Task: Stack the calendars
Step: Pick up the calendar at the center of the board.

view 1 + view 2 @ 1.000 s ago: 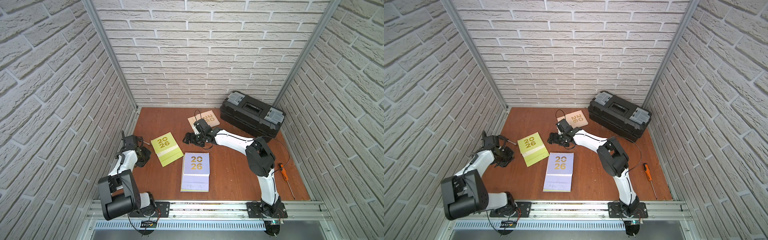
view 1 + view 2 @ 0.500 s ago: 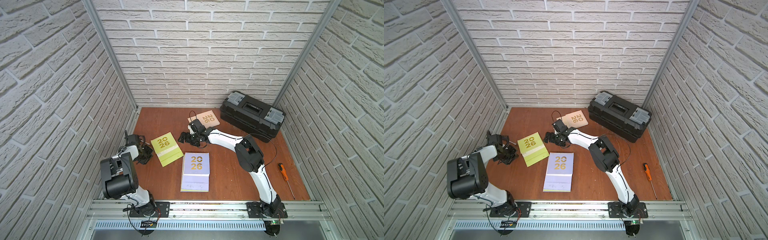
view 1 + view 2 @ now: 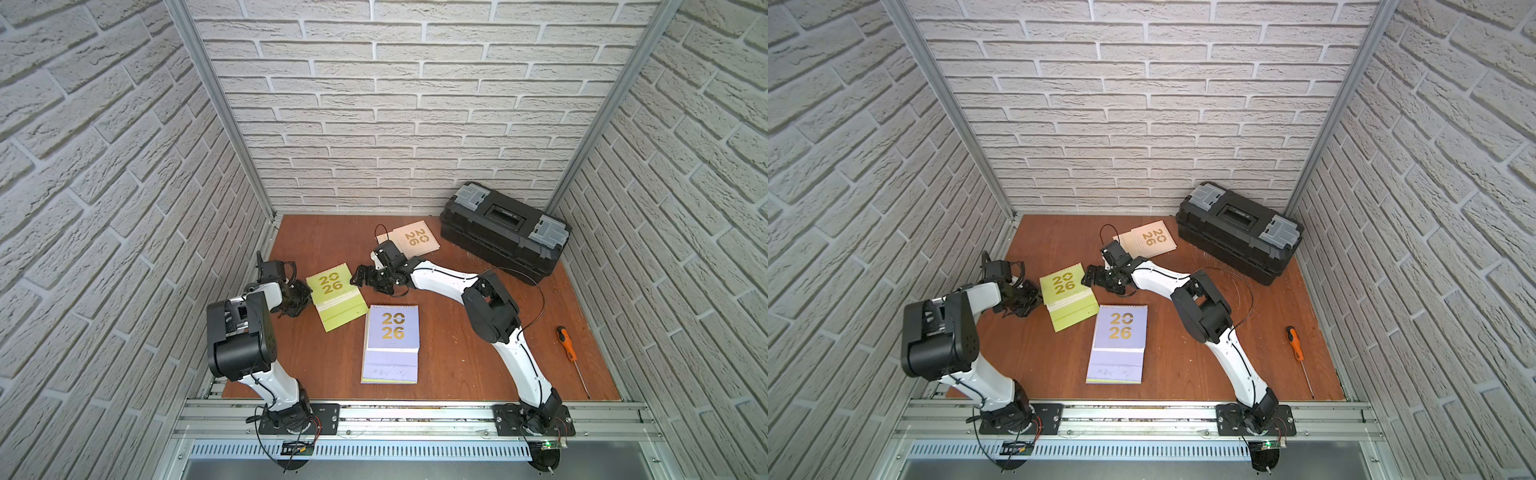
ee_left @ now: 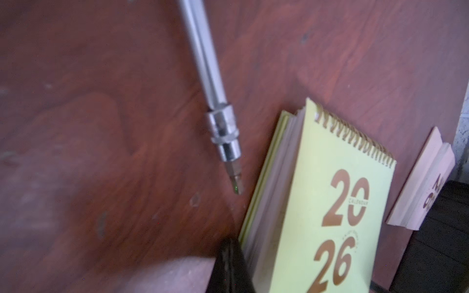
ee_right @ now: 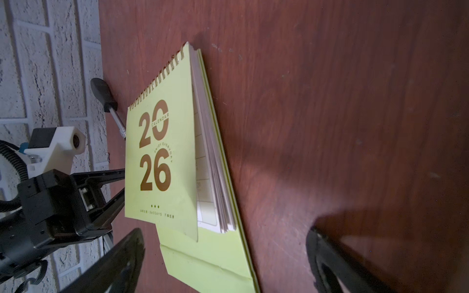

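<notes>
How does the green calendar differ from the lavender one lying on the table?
The green calendar lies skewed, the lavender calendar nearly square to the front rail. The green calendar sits between the left gripper and right gripper; the lavender calendar lies clear of them. Both lie flat, gold 2026 up.

- Lime green spiral-bound calendar: the left wrist view's edge cuts through its gold "26".
- Cream spiral-bound calendar: partly hidden behind a dark blurred shape.
- Left gripper: fingertips lost behind the green cover, right wrist view.
- Black-handled metal screwdriver: tip hidden likewise.
</notes>
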